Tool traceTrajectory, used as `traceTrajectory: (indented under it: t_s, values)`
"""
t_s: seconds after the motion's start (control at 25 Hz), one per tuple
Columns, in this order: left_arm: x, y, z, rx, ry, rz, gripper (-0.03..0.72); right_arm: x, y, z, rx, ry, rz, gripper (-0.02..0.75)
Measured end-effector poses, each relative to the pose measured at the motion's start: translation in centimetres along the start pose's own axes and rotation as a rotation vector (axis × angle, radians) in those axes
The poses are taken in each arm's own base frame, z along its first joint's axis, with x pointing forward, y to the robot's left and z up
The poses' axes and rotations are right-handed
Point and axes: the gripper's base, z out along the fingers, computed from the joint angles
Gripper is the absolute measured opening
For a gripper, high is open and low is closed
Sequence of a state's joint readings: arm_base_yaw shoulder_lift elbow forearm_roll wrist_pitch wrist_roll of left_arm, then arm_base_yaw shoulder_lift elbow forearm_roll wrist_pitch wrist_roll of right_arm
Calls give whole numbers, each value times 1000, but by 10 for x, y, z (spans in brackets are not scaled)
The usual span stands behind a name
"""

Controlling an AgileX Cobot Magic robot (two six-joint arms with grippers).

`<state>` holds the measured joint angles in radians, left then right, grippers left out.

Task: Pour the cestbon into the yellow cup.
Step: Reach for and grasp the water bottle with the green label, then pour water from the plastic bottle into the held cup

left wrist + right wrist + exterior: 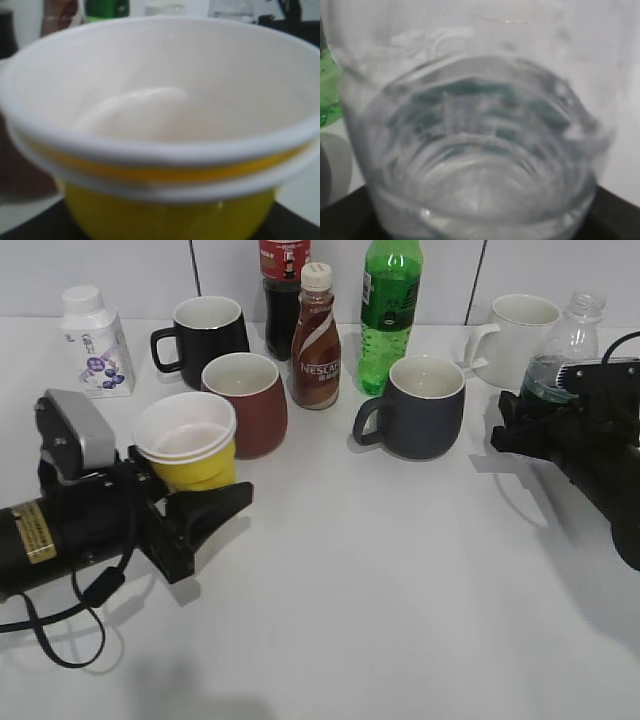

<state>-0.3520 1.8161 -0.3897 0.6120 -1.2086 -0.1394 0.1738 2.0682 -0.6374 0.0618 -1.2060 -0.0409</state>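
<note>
The left gripper (200,480) has its fingers clamped on the yellow cup (190,452), just left of the dark red mug (250,400). Well to that mug's right, the cestbon (560,360) stands upright between the right gripper's (530,420) fingers; whether they grip it I cannot tell.

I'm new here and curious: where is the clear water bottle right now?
Exterior view, far right: the cestbon stands between the right gripper's jaws, beside the white mug.
</note>
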Motion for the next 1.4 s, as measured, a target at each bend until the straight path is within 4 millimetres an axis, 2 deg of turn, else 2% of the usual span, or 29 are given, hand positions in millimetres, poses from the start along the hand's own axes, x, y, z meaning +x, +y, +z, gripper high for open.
traceTrajectory:
  t_s: [0.36, 0.56, 0.68, 0.84, 1.12, 1.4]
  values:
    - [-4, -14, 9, 58, -14, 17, 442, 0, 0, -3, -5, 3, -2, 480]
    - [-5, -15, 11, 64, -18, 5, 442, -4, 6, -32, -87, 43, -36, 480]
    - [-11, -13, 16, 74, -39, -14, 442, -14, 14, -49, -186, 35, -98, 480]
    - [-21, -14, 27, 117, -73, 24, 442, -34, 26, -59, -335, -46, -183, 480]
    - [-27, -24, 48, 160, -1, 76, 442, -53, 46, -56, -505, -155, -295, 480]
    - [-33, -29, 60, 179, 25, 104, 442, -68, 80, -47, -621, -229, -462, 480]
